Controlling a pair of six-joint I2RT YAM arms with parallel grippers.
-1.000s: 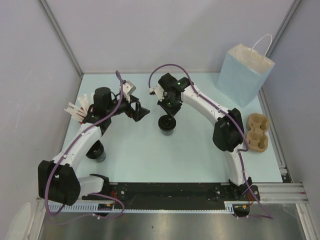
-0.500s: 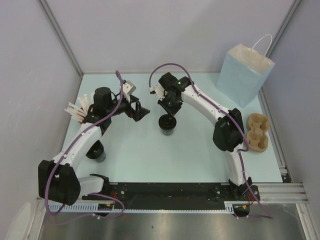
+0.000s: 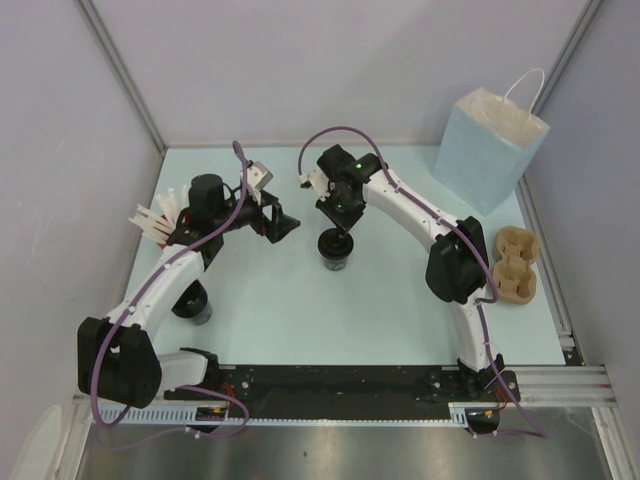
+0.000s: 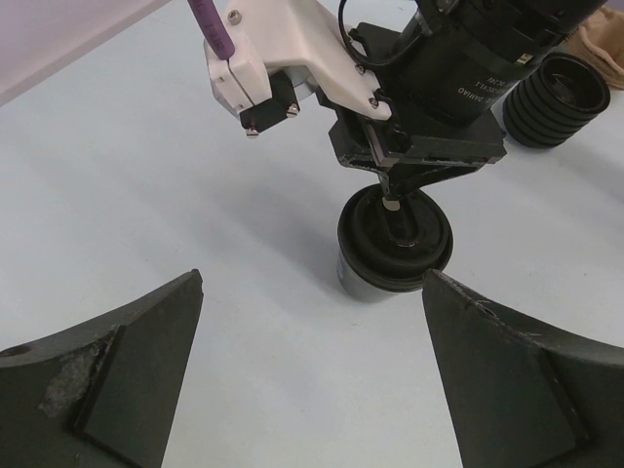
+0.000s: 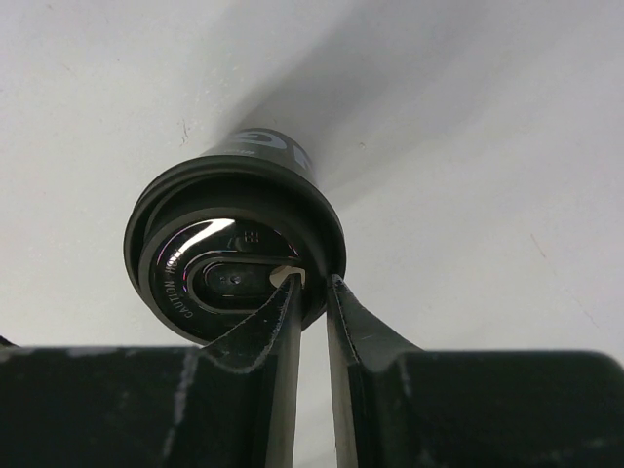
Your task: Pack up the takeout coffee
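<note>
Grasping is in hand: the takeout coffee (image 3: 335, 250) stands mid-frame, the right gripper (image 5: 312, 283) sets 2 fingers narrowly apart over its lid top (clamped or not, I cannot tell), the left gripper (image 3: 282, 225) gapes empty; next needs a firm pinch, then the upper-right bag (image 3: 490, 150).

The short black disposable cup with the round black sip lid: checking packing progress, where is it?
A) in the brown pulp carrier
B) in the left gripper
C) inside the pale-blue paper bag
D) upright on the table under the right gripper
D: the short black lidded cup stands upright on the pale table, the right gripper over its lid top, apart from the pale-blue paper bag.
</note>
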